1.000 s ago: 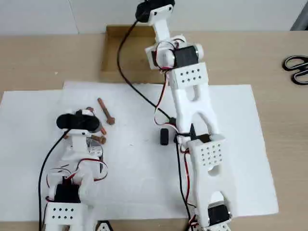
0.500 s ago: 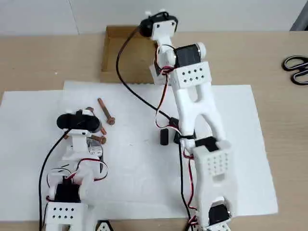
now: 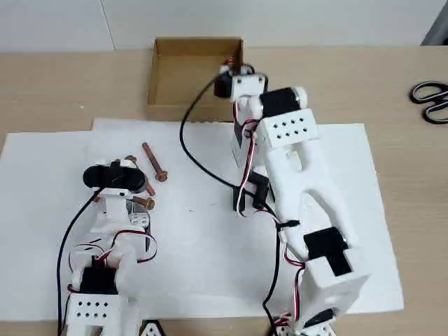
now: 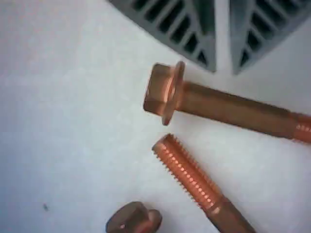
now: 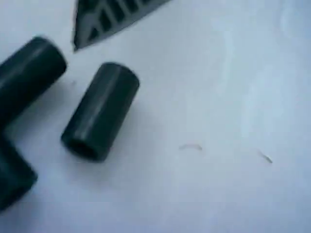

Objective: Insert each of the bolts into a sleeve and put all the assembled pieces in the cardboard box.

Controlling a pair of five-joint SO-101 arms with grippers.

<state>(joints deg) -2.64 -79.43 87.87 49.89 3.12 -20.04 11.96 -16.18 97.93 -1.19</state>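
Note:
Copper bolts lie on the white paper: one apart (image 3: 152, 161), others (image 3: 143, 203) beside my left arm. Up close, a flange-headed bolt (image 4: 218, 104) lies just below my left gripper (image 4: 222, 43), which is shut with nothing in it. A threaded bolt end (image 4: 194, 179) and another bolt head (image 4: 133, 218) lie near. Black sleeves (image 5: 99, 116) (image 5: 29, 73) lie on the paper by a grey part of my right gripper (image 5: 112, 17). One sleeve (image 3: 239, 199) lies beside the right arm. The cardboard box (image 3: 162, 77) stands at the back, with the right arm's wrist (image 3: 241, 84) at its near right corner.
Scissors (image 3: 430, 98) lie on the wooden table at the far right. The white paper sheet (image 3: 196, 252) covers the middle. A black cable (image 3: 203, 154) runs over the paper from the right arm's wrist. A small copper bit (image 3: 229, 63) shows at the box's right wall.
The right arm has drawn back from beyond the box toward its base; its wrist now sits at the box's near right corner. The left arm and the bolts have not moved.

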